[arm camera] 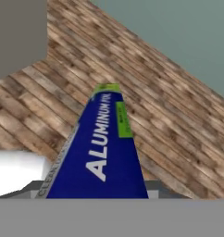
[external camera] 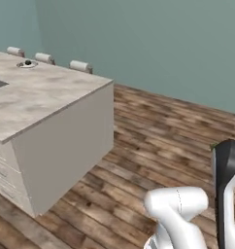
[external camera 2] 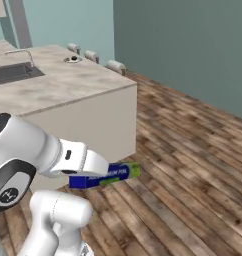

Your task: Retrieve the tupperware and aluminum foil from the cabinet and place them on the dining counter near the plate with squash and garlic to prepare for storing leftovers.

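The aluminum foil (external camera 2: 119,173), a long dark blue carton with a green end, hangs in the air over the wooden floor with my gripper (external camera 2: 100,171) shut on it. In the hand view the aluminum foil (arm camera: 104,148) runs away from the hand, label up, and covers the fingertips. The dining counter (external camera 2: 63,82) stands ahead and to the left; its near corner is well away from the carton. A small plate (external camera 2: 72,59) with something dark on it sits at the counter's far end, also seen as the plate (external camera: 27,63). The tupperware and the cabinet are out of view.
A dark sink (external camera 2: 13,73) and a steel faucet (external camera 2: 22,52) sit in the dining counter (external camera: 41,92). Stools (external camera: 80,65) line its far side. Wooden floor (external camera: 168,146) stretches to the right, up to a teal wall (external camera: 163,44).
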